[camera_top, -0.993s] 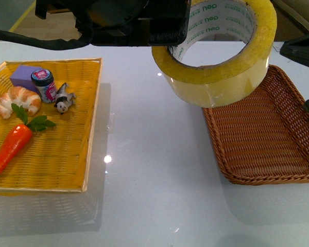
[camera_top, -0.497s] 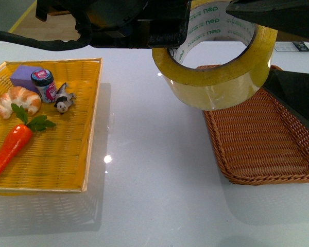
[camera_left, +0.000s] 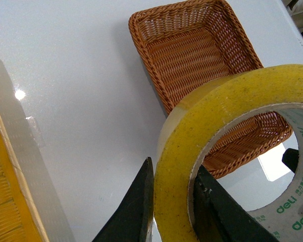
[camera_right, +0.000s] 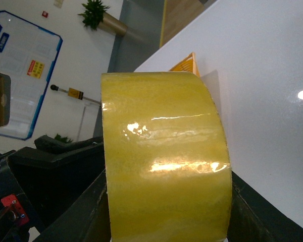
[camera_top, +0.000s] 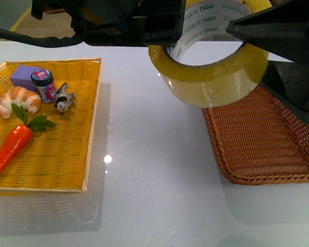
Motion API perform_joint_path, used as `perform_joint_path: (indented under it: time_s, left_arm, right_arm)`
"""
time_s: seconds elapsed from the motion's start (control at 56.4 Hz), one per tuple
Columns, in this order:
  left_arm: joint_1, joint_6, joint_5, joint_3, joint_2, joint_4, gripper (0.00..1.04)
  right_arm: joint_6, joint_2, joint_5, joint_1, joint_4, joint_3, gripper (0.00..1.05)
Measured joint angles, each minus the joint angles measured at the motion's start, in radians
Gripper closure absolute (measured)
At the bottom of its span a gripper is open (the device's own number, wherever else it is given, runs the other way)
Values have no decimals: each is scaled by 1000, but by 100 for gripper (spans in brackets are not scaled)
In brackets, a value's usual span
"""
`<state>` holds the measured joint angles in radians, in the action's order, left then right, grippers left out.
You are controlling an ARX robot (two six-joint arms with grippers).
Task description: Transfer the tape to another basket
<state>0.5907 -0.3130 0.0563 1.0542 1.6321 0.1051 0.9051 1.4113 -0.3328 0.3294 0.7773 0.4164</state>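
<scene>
The tape (camera_top: 211,77), a wide yellow roll with a white core printed in green, hangs in the air close to the camera, over the left end of the brown wicker basket (camera_top: 262,139). My left gripper (camera_top: 162,28) is shut on the roll's left wall, one finger inside the core, one outside; the left wrist view shows this grip (camera_left: 174,212) on the tape (camera_left: 212,116), with the basket (camera_left: 192,50) below. My right gripper (camera_top: 270,46) is shut on the roll's right side. In the right wrist view the tape (camera_right: 164,166) fills the space between the dark fingers (camera_right: 83,212).
A flat yellow woven tray (camera_top: 67,154) lies at the left with a carrot (camera_top: 10,146), croissant (camera_top: 18,100), purple block (camera_top: 23,76), small jar (camera_top: 44,84) and a little figure (camera_top: 64,99). Bare white table (camera_top: 154,170) lies between tray and basket.
My right gripper has come in from the right edge and closed on the tape's right side. The tape has stayed nearly in place, held by the left gripper.
</scene>
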Motion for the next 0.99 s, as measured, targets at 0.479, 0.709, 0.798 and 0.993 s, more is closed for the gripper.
perform_joint_path:
  time_s: [0.479, 0.709, 0.798, 0.993]
  left_arm:
    - [-5, -2, -5, -2, -76, -6, 19]
    - [-45, 6, -13, -66, -224, -40, 9]
    - [-76, 8, -11, -118, -303, -80, 9]
    - [-150, 240, -468, -465, -523, -633, 41]
  right_arm:
    - [17, 4, 4, -17, -8, -2, 57]
    - [21, 0, 3, -52, -9, -17, 57]
    - [20, -10, 2, -66, -16, -25, 57]
    - [15, -32, -19, -127, -25, -48, 57]
